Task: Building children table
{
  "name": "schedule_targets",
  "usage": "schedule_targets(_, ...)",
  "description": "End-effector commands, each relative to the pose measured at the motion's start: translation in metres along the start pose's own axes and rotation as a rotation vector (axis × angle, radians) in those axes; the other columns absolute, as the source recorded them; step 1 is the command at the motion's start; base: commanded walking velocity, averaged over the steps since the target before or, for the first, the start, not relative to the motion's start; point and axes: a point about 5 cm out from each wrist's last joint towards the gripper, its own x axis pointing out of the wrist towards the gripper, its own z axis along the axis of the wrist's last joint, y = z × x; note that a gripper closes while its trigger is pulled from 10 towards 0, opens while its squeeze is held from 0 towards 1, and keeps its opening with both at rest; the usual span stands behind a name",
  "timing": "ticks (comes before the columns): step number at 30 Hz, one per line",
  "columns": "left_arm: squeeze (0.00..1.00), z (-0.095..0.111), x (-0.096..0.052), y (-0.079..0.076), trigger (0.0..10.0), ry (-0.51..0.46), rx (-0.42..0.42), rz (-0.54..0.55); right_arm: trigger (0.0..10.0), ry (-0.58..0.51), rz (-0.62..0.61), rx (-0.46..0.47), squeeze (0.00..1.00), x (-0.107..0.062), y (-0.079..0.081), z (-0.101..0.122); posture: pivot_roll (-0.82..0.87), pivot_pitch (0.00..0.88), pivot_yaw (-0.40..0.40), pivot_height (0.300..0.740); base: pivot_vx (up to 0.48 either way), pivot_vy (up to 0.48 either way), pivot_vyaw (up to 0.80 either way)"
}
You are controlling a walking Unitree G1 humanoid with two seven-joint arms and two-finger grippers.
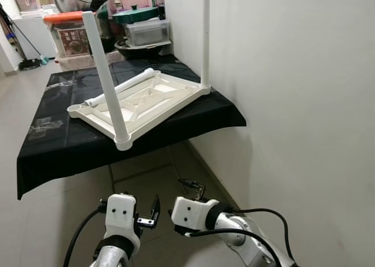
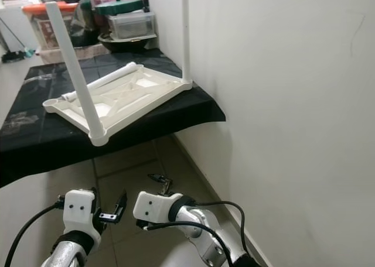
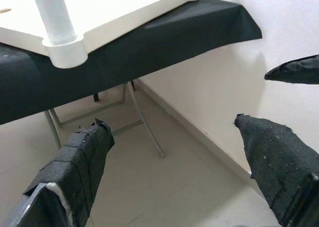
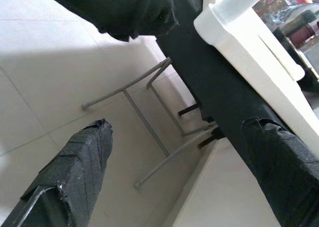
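Left pincer (image 1: 153, 211) just above table height, short of the surface's edge, fingers spread apart with nothing between them. Right pincer (image 1: 193, 188) just beside it, nearer the white wall (image 1: 293, 103), likewise parted and empty.

Ahead and slightly below, a surface draped in black cloth (image 1: 53, 144), on folding grey metal legs (image 3: 142, 122). On it, upside down, the white plastic children's tabletop with ribbed underside (image 1: 146, 100). Two white round plastic legs seated upright in corner sockets: the near leg (image 1: 105, 74) at the corner closest to the pincers, the far leg (image 1: 205, 38) at the corner by the wall. A third white leg (image 1: 126, 85) loose, lying across the underside toward the far edge. No fourth leg clearly visible.

By judgement, roughly half done: two legs fitted, two corners to fill, then the table to be turned upright.

Beyond the surface, stacked plastic storage boxes (image 1: 146, 30) and an orange-lidded bin (image 1: 67, 30) with a printed label, its writing too small to read. No legible brand or text anywhere.
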Motion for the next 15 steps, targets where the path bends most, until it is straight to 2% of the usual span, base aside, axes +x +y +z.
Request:
schedule_targets(1,0.0,-0.0001,0.0024,0.002,10.0,-0.005,0.007,0.004,10.0,-0.022,-0.001,-0.019,0.0,0.0028,-0.0018,0.0038,-0.12,0.0,0.035,0.74,0.0,0.0,0.0)
schedule_targets(10,0.0,-0.0002,0.0057,0.0008,10.0,-0.012,0.009,-0.006,10.0,-0.02,-0.001,-0.022,0.0,0.0051,-0.0007,0.0018,-0.12,0.0,0.033,0.74,0.0,0.0,0.0)
schedule_targets(15,0.0,-0.0004,0.0069,-0.002,10.0,-0.017,0.018,-0.014,10.0,-0.019,0.006,-0.017,0.0,0.0042,0.0003,-0.0025,-0.1,0.0,-0.009,0.74,0.0,0.0,0.0)
